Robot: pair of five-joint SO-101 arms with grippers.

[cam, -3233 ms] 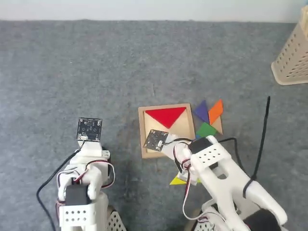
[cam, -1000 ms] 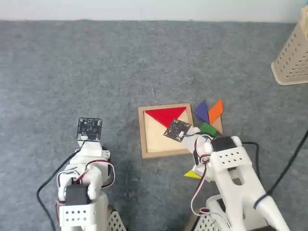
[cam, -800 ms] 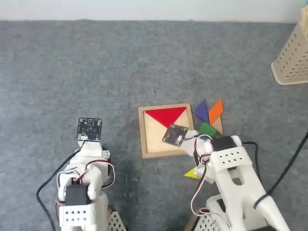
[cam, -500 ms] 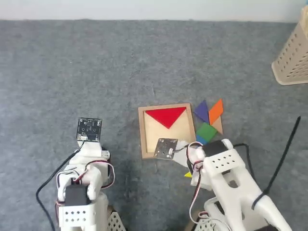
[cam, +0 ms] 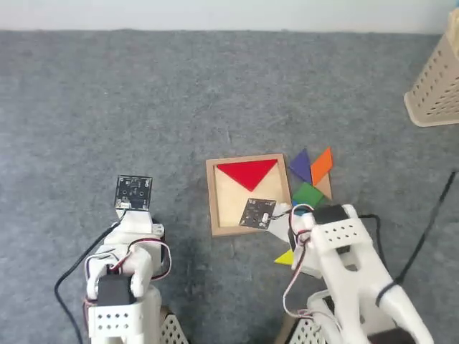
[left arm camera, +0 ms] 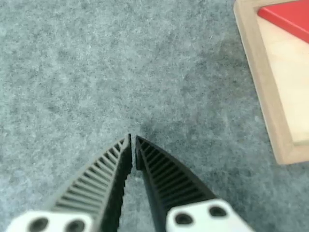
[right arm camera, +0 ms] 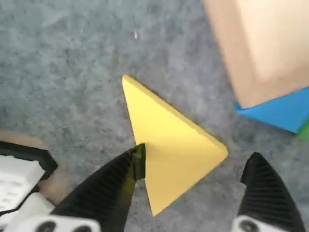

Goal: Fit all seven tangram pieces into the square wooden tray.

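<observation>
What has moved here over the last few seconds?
The right arm swung rightward over the tray, then wavered above its near right corner. Its fingers now stand open on either side of the yellow triangle on the carpet, not gripping it. The left arm, the red triangle in the tray and the orange piece beside it stayed put.

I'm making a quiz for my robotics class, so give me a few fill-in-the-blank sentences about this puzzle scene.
The big triangle in the tray is ___.
The right gripper is open over a loose triangle coloured ___.
The left gripper, above the carpet, is ___.
Missing words: red, yellow, shut.
</observation>
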